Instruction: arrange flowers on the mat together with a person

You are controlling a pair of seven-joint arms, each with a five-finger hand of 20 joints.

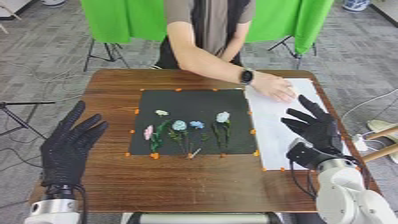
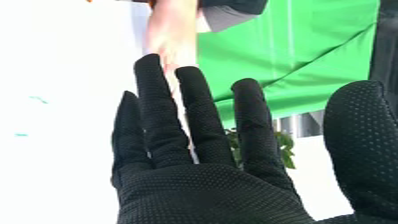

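Held black-gloved right hand (image 1: 317, 132) released, fingers spread, near white rectangular sheet (image 1: 274, 135). Had black-gloved left hand (image 1: 67, 156) released, fingers extended, left of square black mat (image 1: 188, 103). Saw person's bare hand (image 1: 274, 89) at sheet's far part. Found pink flower (image 1: 148, 132), small cream flower (image 1: 162, 113), pale-blue flower (image 1: 179, 125), small blue flower (image 1: 196, 124), white flower (image 1: 223, 117) lying on mat, left to right.

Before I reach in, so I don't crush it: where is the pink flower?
In the head view, the pink flower lies near the left edge of the black mat, just left of a green stem.
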